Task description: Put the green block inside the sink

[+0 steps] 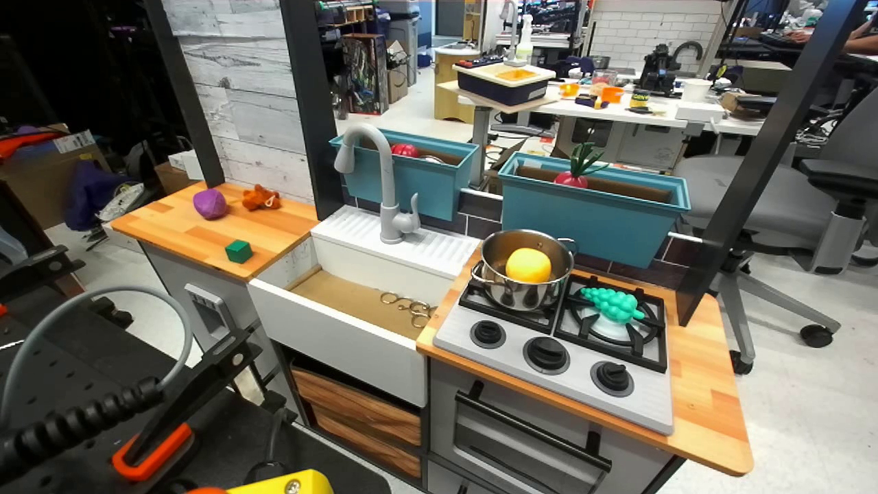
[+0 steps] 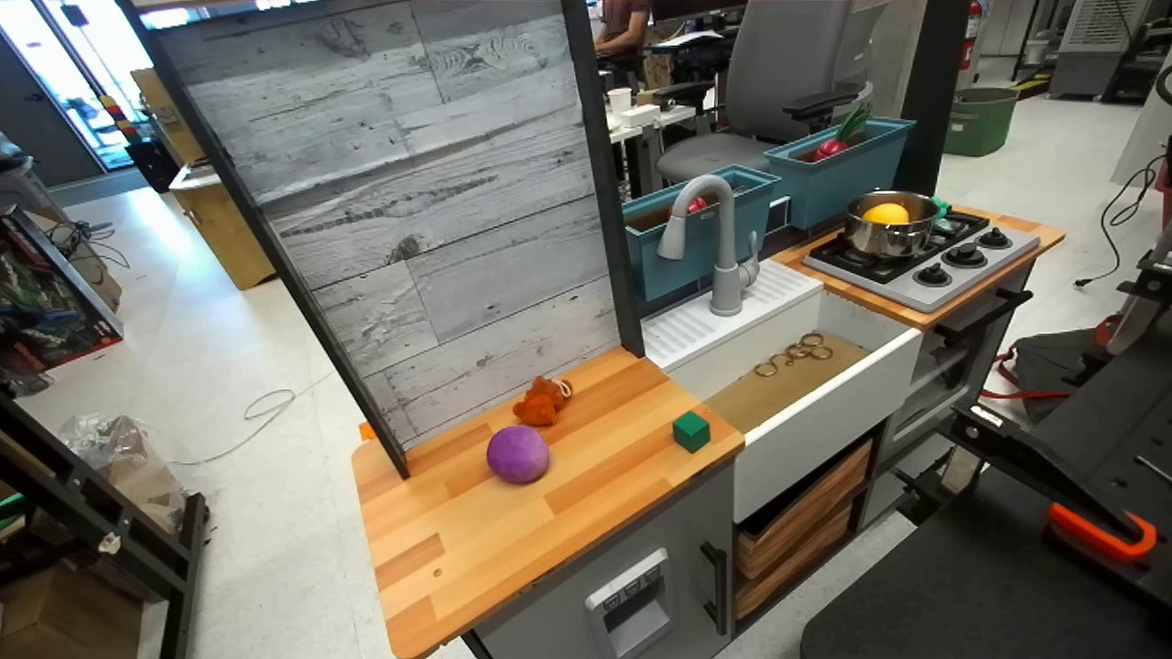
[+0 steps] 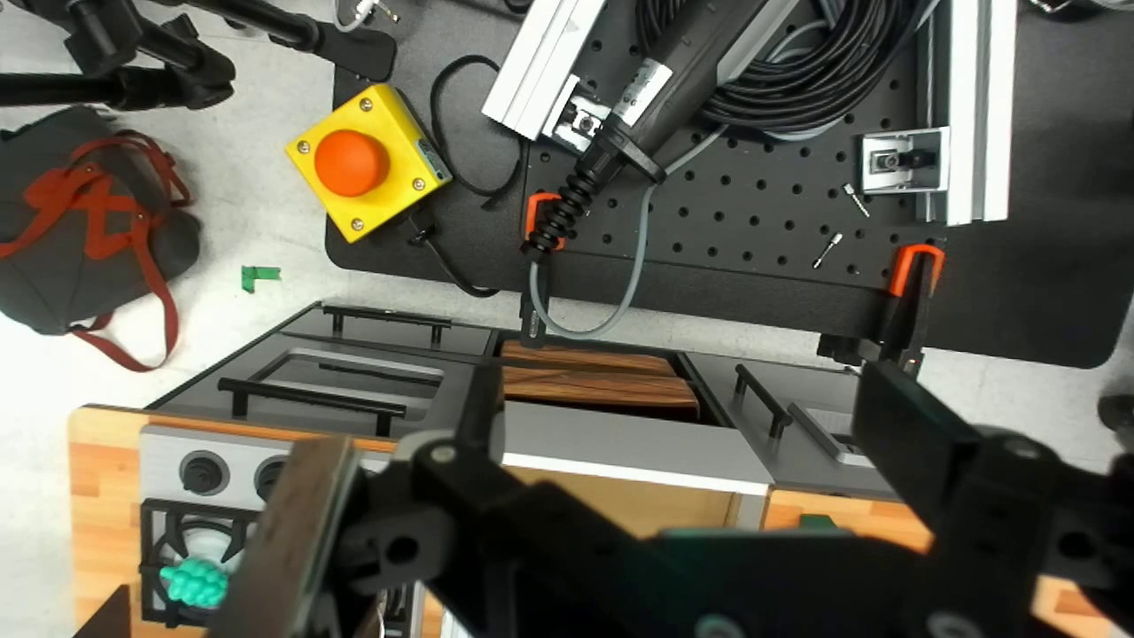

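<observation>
The green block (image 1: 239, 251) is a small green cube on the wooden counter, near the corner beside the sink; it shows in both exterior views (image 2: 691, 431). In the wrist view only a strip of the block (image 3: 817, 522) shows above the gripper's dark body. The sink (image 1: 336, 339) is a white basin with a tan floor and grey faucet, directly beside that counter (image 2: 829, 441). Its front wall also shows in the wrist view (image 3: 620, 434). My gripper (image 3: 679, 390) is open, with its fingers wide apart and nothing between them. It is out of both exterior views.
A purple toy (image 1: 210, 204) and an orange toy (image 1: 260, 197) lie behind the block. Metal rings (image 2: 795, 355) lie in the sink. The tall faucet (image 1: 389, 178) rises at its back. A pot (image 1: 527, 271) with a yellow ball stands on the stove; teal bins (image 1: 590, 213) stand behind.
</observation>
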`<state>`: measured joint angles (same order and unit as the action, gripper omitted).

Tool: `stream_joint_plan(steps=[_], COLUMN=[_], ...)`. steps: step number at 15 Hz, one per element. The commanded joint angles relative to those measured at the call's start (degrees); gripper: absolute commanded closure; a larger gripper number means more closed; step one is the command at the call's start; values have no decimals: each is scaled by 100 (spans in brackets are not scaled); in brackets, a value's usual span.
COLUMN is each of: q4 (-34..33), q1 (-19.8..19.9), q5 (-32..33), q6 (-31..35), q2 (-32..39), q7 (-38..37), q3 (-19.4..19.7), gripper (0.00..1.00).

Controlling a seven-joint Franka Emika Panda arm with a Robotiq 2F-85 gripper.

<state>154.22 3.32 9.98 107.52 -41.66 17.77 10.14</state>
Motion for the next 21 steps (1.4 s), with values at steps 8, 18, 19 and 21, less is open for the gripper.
stream_joint_plan(steps=[8,18,19,21], q4=[-8,-535,-717,-1018], q1=[10,-271,-359,-497], q5=[-9,12,-10,-45], q6=[-9,871,1091,1524], q2=[2,1362,1732,2405], q7=[5,-986,-1093,-1302], q3=[-12,-788,-923,-1156], gripper=[0,0,0,0])
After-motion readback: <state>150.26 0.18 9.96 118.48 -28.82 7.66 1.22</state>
